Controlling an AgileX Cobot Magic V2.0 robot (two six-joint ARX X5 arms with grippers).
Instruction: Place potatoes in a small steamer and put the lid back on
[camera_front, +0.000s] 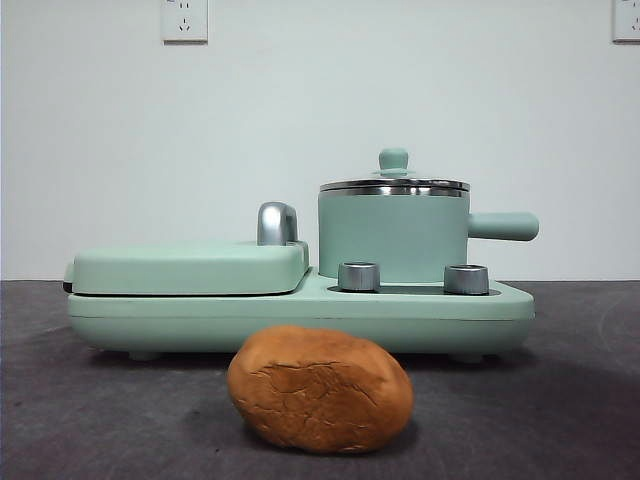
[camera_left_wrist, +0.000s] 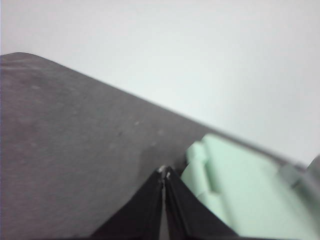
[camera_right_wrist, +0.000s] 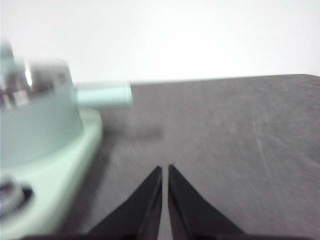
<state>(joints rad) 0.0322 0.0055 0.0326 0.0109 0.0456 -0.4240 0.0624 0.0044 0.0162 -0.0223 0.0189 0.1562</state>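
The tabletop (camera_front: 90, 420) was dark grey and a bit rough, and a plain white wall (camera_front: 300, 120) with two sockets stood behind it. A mint-green cooker (camera_front: 300, 310) sat on it, with a flat grill cover (camera_front: 185, 268) at one end. The small steamer (camera_front: 392, 235) stood on the other end, and the glass lid (camera_front: 394, 183) was on top of it. The potato (camera_front: 320, 388) was orange-brown, bumpy and cracked. It lay on the tabletop just in front of the cooker. My left pincer (camera_left_wrist: 164, 172) was closed and held nothing, beside the grill end. My right pincer (camera_right_wrist: 165, 169) was closed too, empty, near the steamer's handle.
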